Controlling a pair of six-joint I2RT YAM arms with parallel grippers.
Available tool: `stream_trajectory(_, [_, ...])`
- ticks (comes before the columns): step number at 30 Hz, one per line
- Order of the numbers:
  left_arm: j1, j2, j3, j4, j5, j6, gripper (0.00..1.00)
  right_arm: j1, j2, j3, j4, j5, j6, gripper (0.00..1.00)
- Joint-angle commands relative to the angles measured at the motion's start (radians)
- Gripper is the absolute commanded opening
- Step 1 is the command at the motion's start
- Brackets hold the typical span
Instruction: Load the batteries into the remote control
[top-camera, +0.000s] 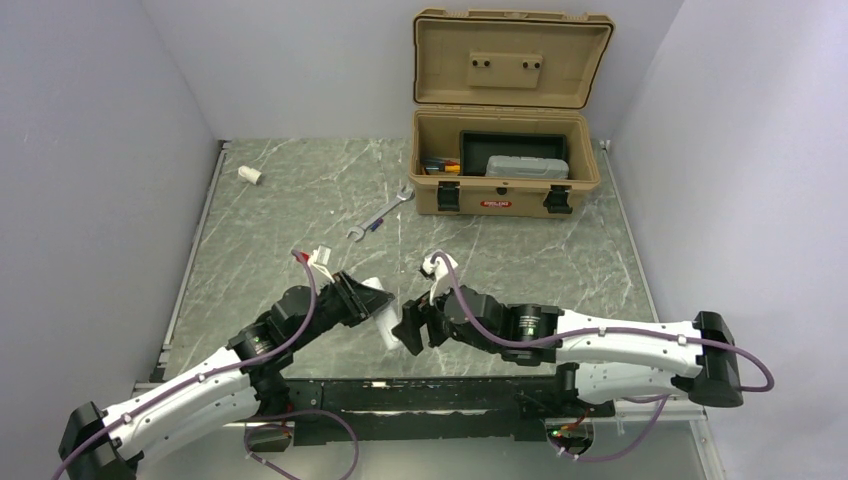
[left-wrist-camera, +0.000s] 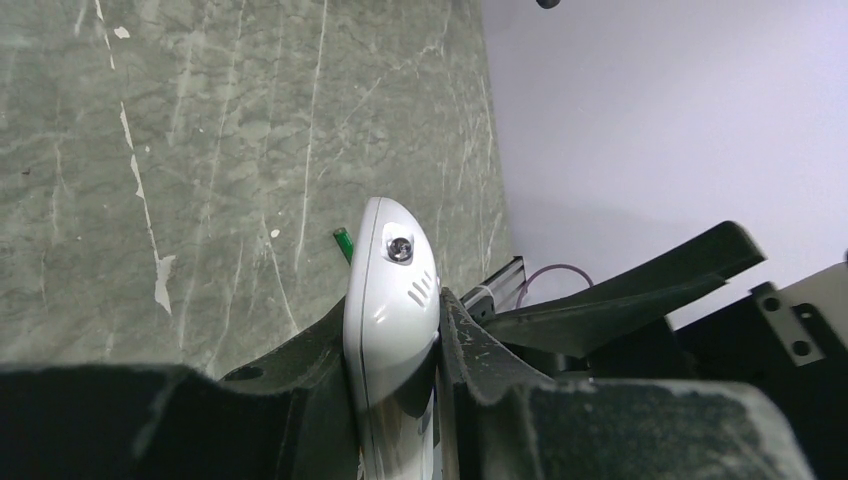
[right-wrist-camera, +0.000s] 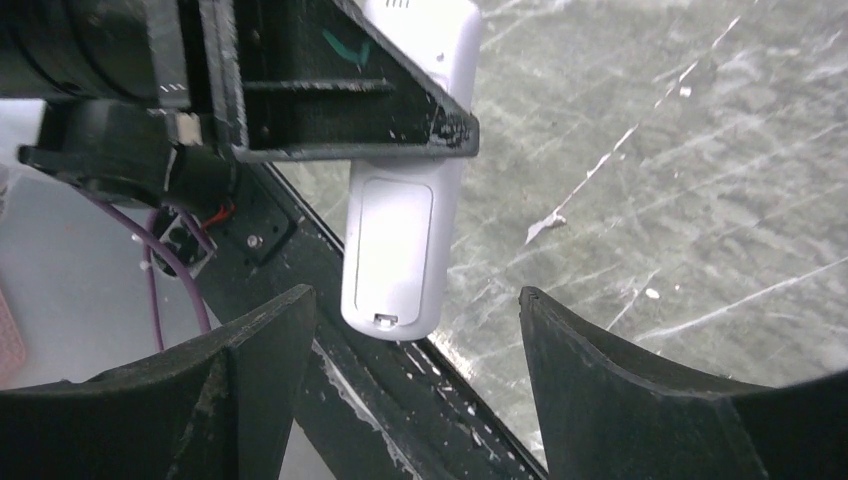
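Left gripper (left-wrist-camera: 395, 312) pinches the remote control (right-wrist-camera: 395, 240), right gripper (right-wrist-camera: 415, 300) spread near it (red label (top-camera: 496, 203) on case (top-camera: 505, 190) unreadable).

At the table's (top-camera: 300, 200) front middle the remote control (top-camera: 385, 322) sits between the left gripper's (top-camera: 368, 303) fingers, the right gripper (top-camera: 410, 330) just to its right. A battery (left-wrist-camera: 343, 243) lies on the table beyond it. The wrench (top-camera: 380, 215) lies farther back, before the case (top-camera: 505, 195) at rear right; a cylinder (top-camera: 249, 174) at rear left
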Motion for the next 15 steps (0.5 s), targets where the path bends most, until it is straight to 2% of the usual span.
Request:
stream_trajectory(1, [-0.003, -0.016, 0.055, 0.005, -0.025, 0.001, 0.0, 0.0, 0.043, 0.054, -0.037, -0.04, 0.055, 0.77])
stream_trajectory(9, [-0.002, 0.002, 0.055, 0.018, -0.016, 0.001, 0.0, -0.002, 0.088, 0.039, -0.009, -0.066, 0.057, 0.77])
stream_trajectory(15, [-0.002, 0.008, 0.052, 0.022, -0.016, 0.002, 0.0, -0.001, 0.111, 0.05, -0.009, -0.07, 0.06, 0.7])
